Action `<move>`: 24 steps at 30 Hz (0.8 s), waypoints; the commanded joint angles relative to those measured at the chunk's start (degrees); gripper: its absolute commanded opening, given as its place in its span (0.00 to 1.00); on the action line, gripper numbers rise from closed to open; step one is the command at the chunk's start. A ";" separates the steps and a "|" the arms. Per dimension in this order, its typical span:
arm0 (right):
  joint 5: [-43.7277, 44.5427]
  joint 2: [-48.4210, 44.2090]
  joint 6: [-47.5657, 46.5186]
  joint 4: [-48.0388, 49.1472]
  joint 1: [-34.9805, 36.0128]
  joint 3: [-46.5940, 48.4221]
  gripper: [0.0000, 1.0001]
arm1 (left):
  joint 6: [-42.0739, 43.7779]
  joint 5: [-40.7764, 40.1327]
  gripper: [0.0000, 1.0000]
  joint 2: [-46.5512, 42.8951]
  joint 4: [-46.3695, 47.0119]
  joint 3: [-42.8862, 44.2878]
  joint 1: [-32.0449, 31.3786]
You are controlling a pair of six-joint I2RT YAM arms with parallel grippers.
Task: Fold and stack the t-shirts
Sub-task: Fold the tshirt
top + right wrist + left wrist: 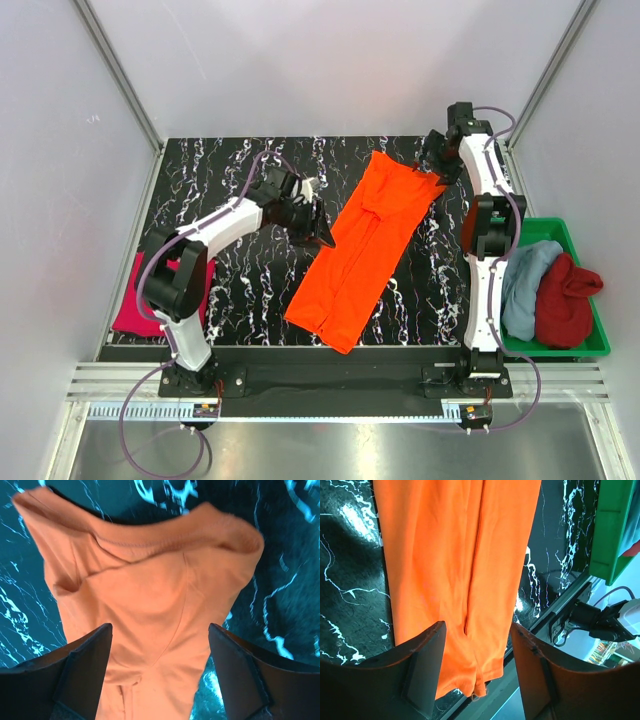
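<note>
Orange shirt (365, 250), a long strip slanting across the table (250, 290), near edge to far right.
Probably soft, limp, light: best pinched at end corners. Left gripper (322, 232) agape, empty, mid-table; right gripper (436, 168) agape, empty, far right.

We count one orange t-shirt (365, 250), one pink t-shirt (128, 302), one light blue t-shirt (524, 285) and one dark red t-shirt (566, 300) (four in all), one green tray (556, 350), one table (240, 290), and two arms: left arm (215, 230), right arm (490, 225).

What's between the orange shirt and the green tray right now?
The right arm stands between orange shirt and green tray, over black marbled tabletop; top view shows it.
</note>
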 commanded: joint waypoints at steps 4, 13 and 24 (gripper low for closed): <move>5.82 -4.60 4.62 -1.72 3.98 -1.54 0.90 | 0.07 2.94 0.62 -2.36 0.83 -5.54 0.06; 10.15 -0.92 5.86 -3.39 12.42 0.04 0.97 | 0.86 -0.66 0.64 -2.02 -0.84 -8.10 -2.83; 17.88 5.94 0.50 -4.01 17.17 2.15 0.98 | 0.51 -3.12 0.65 0.19 -1.11 -5.81 -5.47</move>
